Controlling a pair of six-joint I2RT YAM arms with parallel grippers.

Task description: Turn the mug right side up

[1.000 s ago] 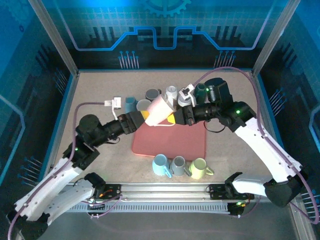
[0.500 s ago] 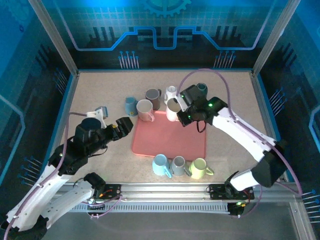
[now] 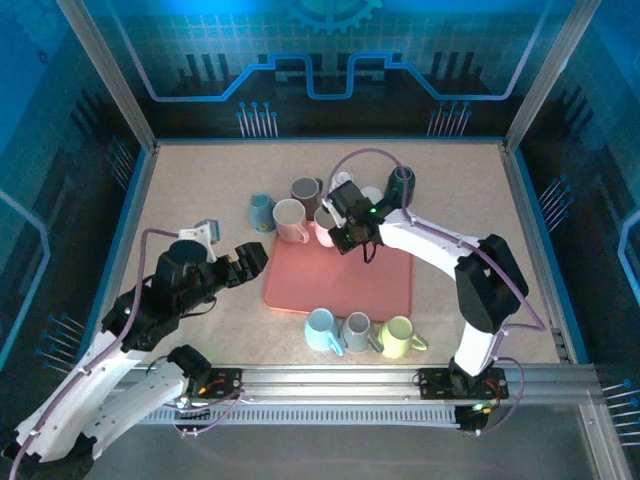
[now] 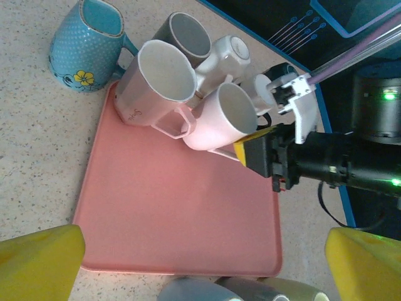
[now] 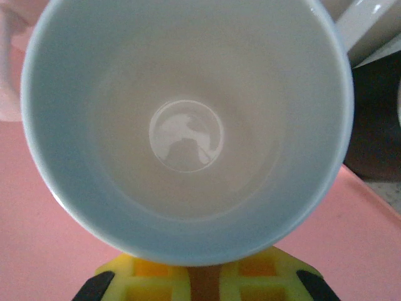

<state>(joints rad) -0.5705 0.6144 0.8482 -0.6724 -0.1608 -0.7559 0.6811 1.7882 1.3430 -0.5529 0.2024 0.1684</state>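
left gripper [image 3: 250,262]: jaws spread wide, nothing between them. It hangs over bare table just left of the tray, fingers pointing at the mug cluster.
tray [image 4: 182,213]: pink and flat, middle bare, mugs crowded at its far edge.
neighbours: blue flowered mug [image 4: 88,44] stands off the tray's far left corner. A taller pink mug [image 4: 156,81] is at the tray's back edge, with a grey mug [image 4: 188,34] and a tipped white mug [image 4: 225,53] behind it.
mug [image 4: 220,118]: pale pink, at the tray's far edge, touching or nearly touching the taller pink mug. The mouth is tilted up and to the left, not level. Cannot tell if the base is down on the tray.
right gripper [image 4: 254,153]: closed tight on the mug, on the handle side near the rim. Its wrist view looks straight into the empty cup, with yellow fingers under the rim. Cannot tell whether it pinches the handle or the wall.
progress (judgement): mouth is already mostly up. What remains is levelling the base, setting it down and letting go.
handling (judgement): glazed ceramic, so rigid, fairly heavy for a pinch, slick, and likely to chip on impact.
best hold (judgement): handle or rim wall, as now.
risk (judgement): the mug could swivel in the pinch or knock its close neighbours.
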